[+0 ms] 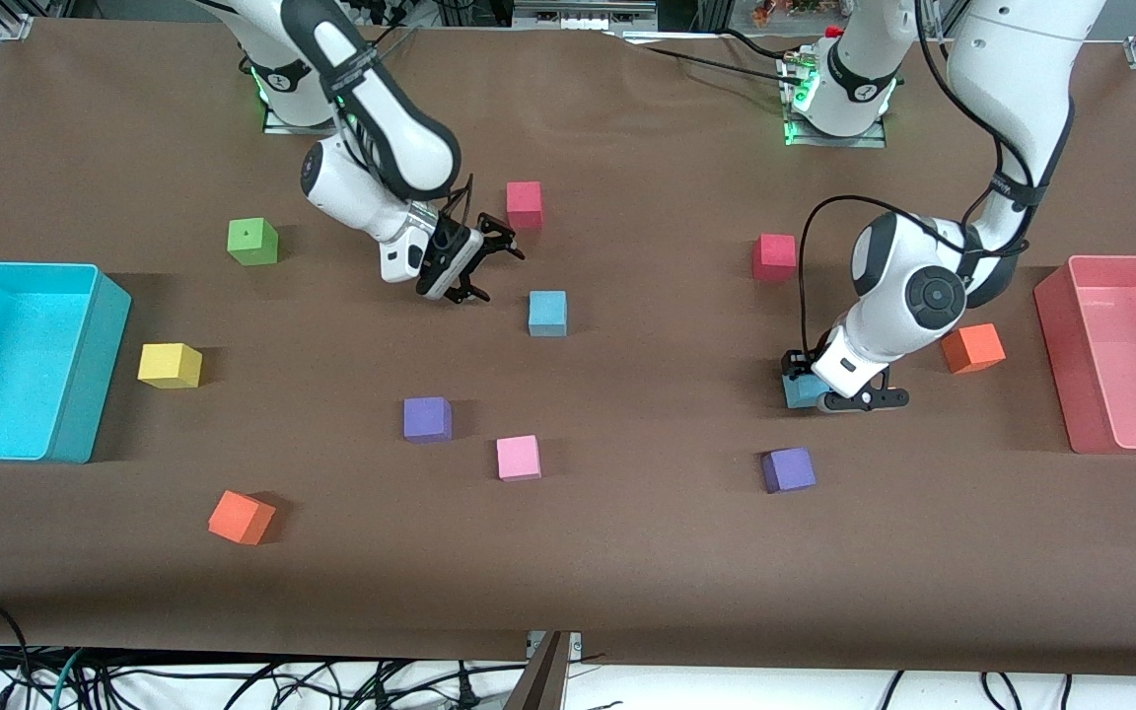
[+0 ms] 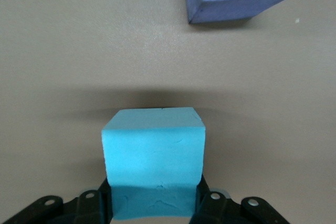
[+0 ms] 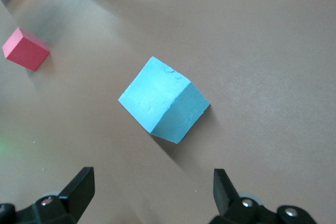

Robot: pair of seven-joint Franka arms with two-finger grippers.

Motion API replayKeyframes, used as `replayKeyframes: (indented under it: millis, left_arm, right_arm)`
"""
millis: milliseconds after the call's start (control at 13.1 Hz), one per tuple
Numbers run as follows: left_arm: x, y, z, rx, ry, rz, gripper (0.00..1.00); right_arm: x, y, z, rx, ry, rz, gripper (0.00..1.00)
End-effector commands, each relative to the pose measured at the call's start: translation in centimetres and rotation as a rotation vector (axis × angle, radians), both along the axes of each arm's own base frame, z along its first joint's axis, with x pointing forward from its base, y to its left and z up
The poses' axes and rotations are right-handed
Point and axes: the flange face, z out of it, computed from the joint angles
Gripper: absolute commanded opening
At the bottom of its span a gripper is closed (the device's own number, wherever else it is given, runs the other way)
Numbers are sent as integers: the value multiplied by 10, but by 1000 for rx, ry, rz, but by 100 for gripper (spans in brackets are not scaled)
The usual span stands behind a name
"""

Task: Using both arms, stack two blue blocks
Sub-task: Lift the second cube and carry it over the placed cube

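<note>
One blue block [image 1: 547, 313] sits on the brown table near the middle. My right gripper [image 1: 482, 258] hangs open and empty just above the table beside it, toward the robot bases. The right wrist view shows this block [image 3: 163, 100] ahead of the spread fingers [image 3: 79, 187], apart from them. The second blue block [image 1: 801, 391] is held just off the table toward the left arm's end. My left gripper [image 1: 807, 375] has closed on it and is lifting it. In the left wrist view its fingers [image 2: 100, 198] press both sides of the block [image 2: 153, 150].
Purple cubes [image 1: 788, 469] [image 1: 427, 418], a pink cube [image 1: 518, 458], red cubes [image 1: 774, 256] [image 1: 524, 203], orange cubes [image 1: 972, 347] [image 1: 241, 517], a yellow cube [image 1: 170, 365] and a green cube [image 1: 252, 241] lie scattered. A turquoise bin [image 1: 85, 375] and a pink bin [image 1: 1061, 365] stand at the table's ends.
</note>
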Motion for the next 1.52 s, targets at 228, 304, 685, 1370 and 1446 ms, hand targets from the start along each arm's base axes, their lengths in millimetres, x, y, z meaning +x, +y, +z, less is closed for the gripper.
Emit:
replayKeyframes:
  millis: [228, 304, 685, 1370, 1446]
  left_arm:
    - [16, -76, 128, 11, 53, 17, 0]
    - [12, -106, 140, 12, 48, 38, 0]
    - [2, -238, 150, -11, 18, 147, 0]
    - [-57, -405, 79, 10, 44, 205, 0]
    - [-62, -411, 75, 16, 45, 196, 0]
  right_arm:
    - [-13, 5, -41, 85, -121, 29, 100]
    - [-13, 11, -45, 87, -127, 43, 100]
    - [-3, 17, -54, 92, -197, 111, 100]
    - [-4, 17, -55, 91, -200, 121, 100]
    - [-4, 17, -55, 91, -200, 121, 100]
